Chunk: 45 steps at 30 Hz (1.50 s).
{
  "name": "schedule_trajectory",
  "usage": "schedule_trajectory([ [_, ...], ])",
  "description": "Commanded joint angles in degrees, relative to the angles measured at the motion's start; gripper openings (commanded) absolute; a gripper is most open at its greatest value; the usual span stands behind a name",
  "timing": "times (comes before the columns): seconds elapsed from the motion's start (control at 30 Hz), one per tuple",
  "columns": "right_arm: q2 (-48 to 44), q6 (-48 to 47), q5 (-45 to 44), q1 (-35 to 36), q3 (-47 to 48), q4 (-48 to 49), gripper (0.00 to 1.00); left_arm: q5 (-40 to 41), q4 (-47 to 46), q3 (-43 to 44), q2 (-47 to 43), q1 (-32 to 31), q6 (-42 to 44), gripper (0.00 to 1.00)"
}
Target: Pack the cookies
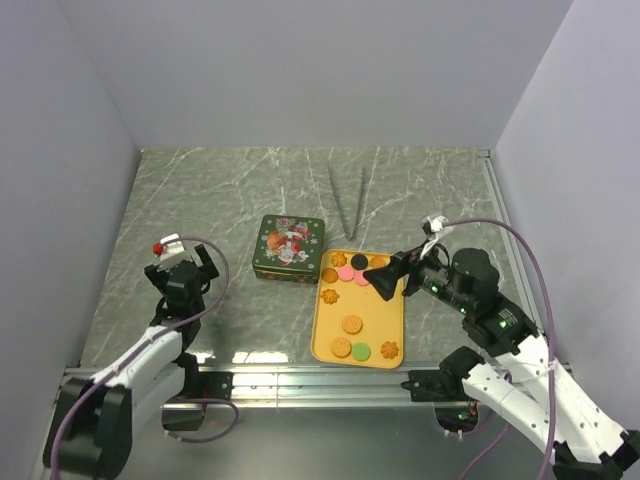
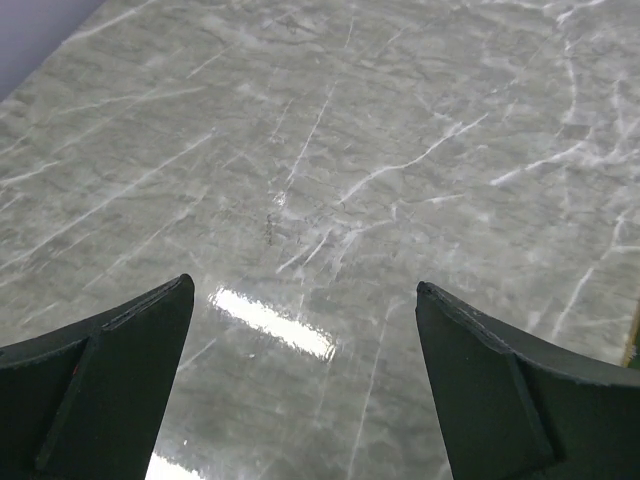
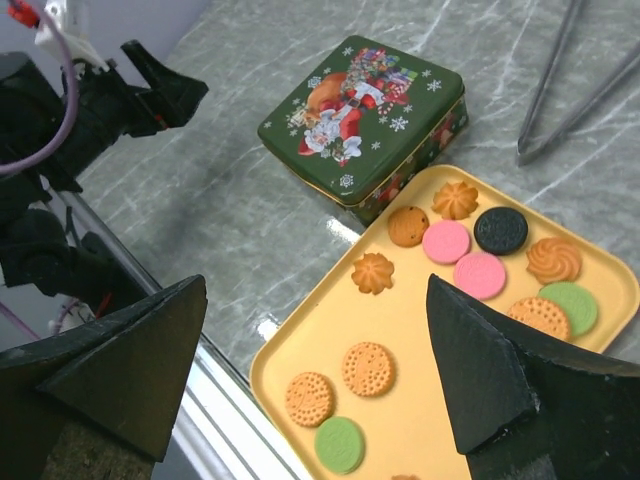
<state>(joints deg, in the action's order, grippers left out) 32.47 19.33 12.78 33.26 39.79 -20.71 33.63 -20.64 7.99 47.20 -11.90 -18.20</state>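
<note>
The cookies [image 3: 446, 241] are spread on the yellow tray [image 3: 420, 420], at 4 o'clock from the tin [image 3: 365, 110]; some are possibly masked by the right gripper [image 3: 315, 283]. It and the left gripper [image 2: 303, 285] are spread wide, empty.

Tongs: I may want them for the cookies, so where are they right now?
In the top view the tongs lie on the table just right of centre, directly behind the tray and behind-right of the tin.

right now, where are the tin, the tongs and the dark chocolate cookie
tin [image 3: 360, 105]: right wrist view, middle of the lid
tongs [image 3: 530, 150]: right wrist view, end where the two arms meet
dark chocolate cookie [image 3: 500, 229]: right wrist view, middle of its top face
</note>
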Motion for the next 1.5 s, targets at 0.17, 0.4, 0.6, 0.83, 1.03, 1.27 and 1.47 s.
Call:
schedule_trajectory([
  [0.17, 5.6, -4.22, 2.96, 0.49, 3.19, 5.14, 0.98, -11.55, -22.15, 3.96, 15.1, 7.85, 4.31, 0.99],
  [0.4, 2.34, -2.81, 0.59, 0.49, 1.61, 5.6, 0.98, -18.33, -30.15, 8.7, 24.95, 11.11, 7.29, 1.0],
  [0.6, 2.77, -2.2, -0.29, 1.02, 1.43, 3.83, 0.99, -25.43, -40.42, 8.8, 31.54, 11.37, 8.78, 0.99],
  [0.83, 6.2, 0.26, -2.13, 1.55, -1.73, 8.31, 0.99, -25.1, -48.88, 6.16, 36.47, 11.29, 8.7, 0.98],
  [1.03, 7.43, -5.52, -12.39, 1.64, -10.08, 18.51, 1.0, -25.1, -48.88, 6.07, 36.38, 11.29, 8.7, 0.99],
  [1.27, 1.9, -12.28, -28.51, -3.71, -19.99, 32.9, 1.0, -25.19, -48.79, 6.16, 36.38, 11.29, 8.79, 0.99],
  [1.47, 4.88, -15.8, -33.96, -10.31, -26.94, 43.02, 1.0, -25.19, -48.62, 6.25, 36.38, 11.29, 8.7, 0.99],
])
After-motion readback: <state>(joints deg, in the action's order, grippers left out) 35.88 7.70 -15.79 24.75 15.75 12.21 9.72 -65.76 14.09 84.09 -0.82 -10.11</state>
